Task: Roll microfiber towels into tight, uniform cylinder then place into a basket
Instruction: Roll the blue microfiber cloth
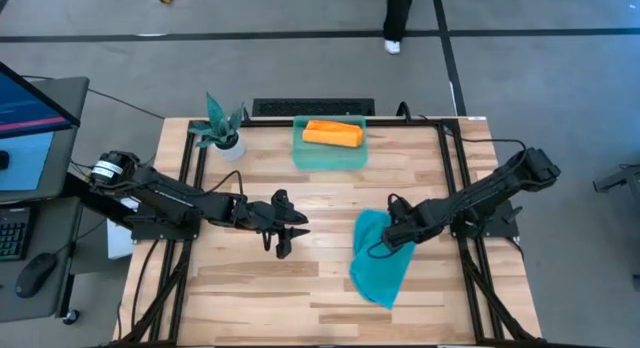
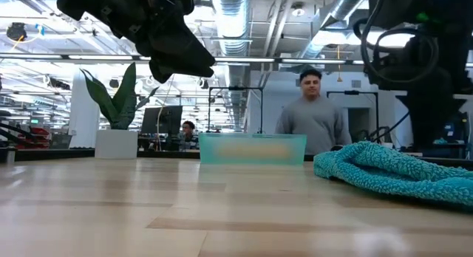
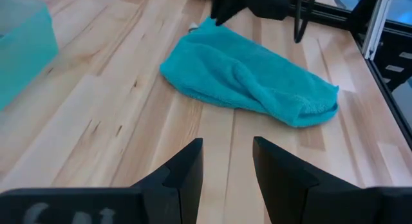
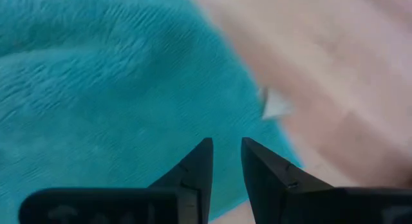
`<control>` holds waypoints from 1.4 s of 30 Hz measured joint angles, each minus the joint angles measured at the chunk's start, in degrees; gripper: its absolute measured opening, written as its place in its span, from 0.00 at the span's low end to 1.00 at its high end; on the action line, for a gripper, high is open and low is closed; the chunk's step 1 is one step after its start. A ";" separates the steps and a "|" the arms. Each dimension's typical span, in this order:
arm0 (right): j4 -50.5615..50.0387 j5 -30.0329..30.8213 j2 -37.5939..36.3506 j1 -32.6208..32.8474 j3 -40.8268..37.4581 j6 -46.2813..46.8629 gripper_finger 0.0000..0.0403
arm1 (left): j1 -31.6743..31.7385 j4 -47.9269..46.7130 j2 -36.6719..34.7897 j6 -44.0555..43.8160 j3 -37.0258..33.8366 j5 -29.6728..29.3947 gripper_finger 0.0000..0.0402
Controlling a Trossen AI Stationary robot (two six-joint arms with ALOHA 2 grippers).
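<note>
Teal towel (image 1: 378,258) rumpled on counter (image 1: 300,288), directly under right gripper (image 4: 225,163), fingers slightly parted, nothing grasped; left gripper (image 3: 226,161) released, well apart

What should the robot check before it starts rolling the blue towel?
1. Orange towel rolled and in the basket: ok.
2. Teal towel lying flat: not ok, rumpled.
3. Right gripper at the towel's edge: ok.
4. Right gripper holding cloth: cannot tell; fingers show a narrow empty gap.
5. Left gripper open, holding nothing: ok.
6. Plant away from the towel: ok.
</note>
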 joint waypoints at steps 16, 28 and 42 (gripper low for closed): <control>8.33 -3.11 0.11 -3.25 -7.39 4.71 0.25 | 0.02 0.04 0.00 -0.24 0.00 -0.04 0.31; 35.03 -2.47 0.36 -13.66 -10.99 -1.92 0.25 | 0.07 0.26 0.00 0.26 0.02 -0.09 0.31; 54.79 -6.60 -1.80 -13.46 -9.06 -23.21 0.24 | 0.07 0.02 0.00 1.70 0.04 -0.09 0.31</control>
